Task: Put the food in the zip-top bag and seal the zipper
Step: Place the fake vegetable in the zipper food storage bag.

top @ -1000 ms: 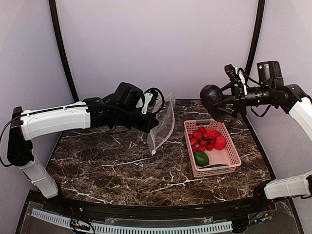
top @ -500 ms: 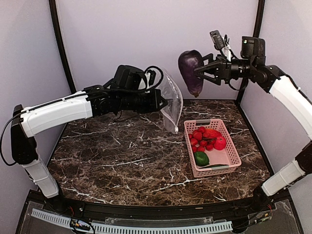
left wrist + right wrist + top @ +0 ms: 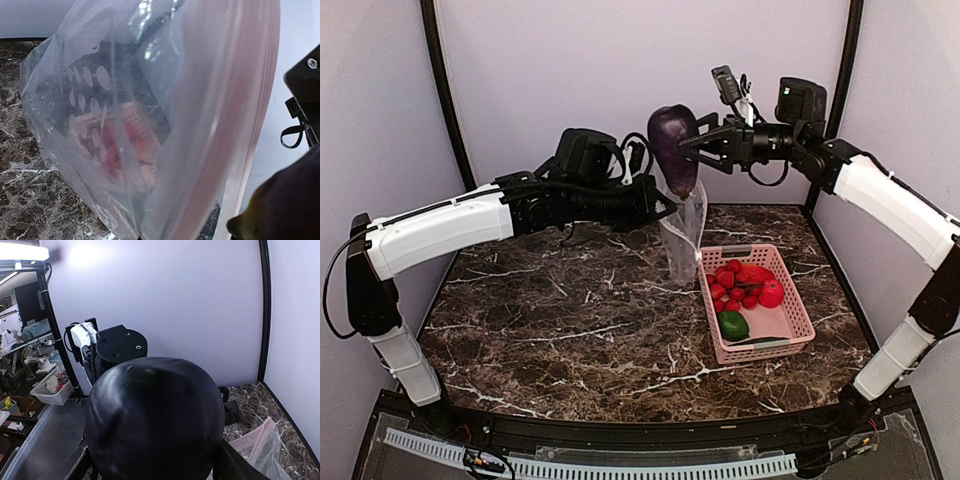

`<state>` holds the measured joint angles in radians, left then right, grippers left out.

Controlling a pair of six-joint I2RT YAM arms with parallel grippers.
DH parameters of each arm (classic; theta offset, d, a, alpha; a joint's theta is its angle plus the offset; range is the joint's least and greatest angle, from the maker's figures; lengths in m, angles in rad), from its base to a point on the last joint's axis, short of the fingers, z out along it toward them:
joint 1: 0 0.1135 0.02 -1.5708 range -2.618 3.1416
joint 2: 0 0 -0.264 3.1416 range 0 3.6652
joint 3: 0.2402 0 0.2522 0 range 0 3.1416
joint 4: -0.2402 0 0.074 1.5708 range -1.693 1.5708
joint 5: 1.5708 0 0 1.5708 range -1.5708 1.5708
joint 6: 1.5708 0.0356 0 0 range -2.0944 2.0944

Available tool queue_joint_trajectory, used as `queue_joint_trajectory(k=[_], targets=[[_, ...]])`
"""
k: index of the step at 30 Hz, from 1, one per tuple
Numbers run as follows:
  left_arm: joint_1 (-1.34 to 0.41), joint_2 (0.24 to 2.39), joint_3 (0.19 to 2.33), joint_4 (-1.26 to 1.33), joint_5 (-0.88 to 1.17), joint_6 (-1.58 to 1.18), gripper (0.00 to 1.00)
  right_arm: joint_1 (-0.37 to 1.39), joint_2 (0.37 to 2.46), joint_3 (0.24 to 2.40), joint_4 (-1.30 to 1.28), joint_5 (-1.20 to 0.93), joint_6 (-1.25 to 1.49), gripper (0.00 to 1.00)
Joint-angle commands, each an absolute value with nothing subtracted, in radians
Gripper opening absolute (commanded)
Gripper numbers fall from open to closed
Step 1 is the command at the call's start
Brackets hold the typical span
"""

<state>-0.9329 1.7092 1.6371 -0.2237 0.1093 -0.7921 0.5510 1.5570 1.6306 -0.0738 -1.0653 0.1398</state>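
Purple eggplant in right gripper, at mouth of zip-top bag.

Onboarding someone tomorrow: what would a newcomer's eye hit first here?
The dark purple eggplant, gripped high at centre back by the right claw, its tip at the top of the zip-top bag hanging from the left claw. To the right, a pink basket of red and green food sits on the table.

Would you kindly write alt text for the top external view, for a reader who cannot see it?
The right tool holds a dark purple eggplant in the air just above a clear zip-top bag. The left tool pinches the bag by its mouth, so it hangs over a dark marble table. To the right, a pink basket holds red and green toy food.
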Motion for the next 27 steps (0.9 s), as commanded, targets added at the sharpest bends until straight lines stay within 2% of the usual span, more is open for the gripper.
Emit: queue_joint_trajectory(k=[1, 8, 14, 19, 23, 27], targets=[[-0.933, 1.657, 1.618, -0.162, 0.175, -0.837, 0.01, 0.555, 1.576, 1.613, 0.026, -1.021, 0.125, 0.56], [-0.934, 1.623, 1.585, -0.148, 0.167, -0.845, 0.01, 0.555, 1.570, 1.551, 0.016, -0.969, 0.073, 0.63], [-0.934, 1.600, 1.533, -0.111, 0.158, -0.870, 0.01, 0.555, 1.545, 1.533, -0.059, -0.894, 0.009, 0.86], [-0.929, 1.582, 1.491, -0.097, 0.138, -0.879, 0.01, 0.556, 1.525, 1.544, -0.110, -0.888, -0.020, 0.95], [-0.920, 1.573, 1.467, -0.087, 0.129, -0.880, 0.01, 0.555, 1.508, 1.559, -0.169, -0.841, -0.041, 0.96], [-0.903, 1.561, 1.438, -0.095, 0.108, -0.877, 0.01, 0.555, 1.479, 1.551, -0.218, -0.702, -0.028, 0.91]])
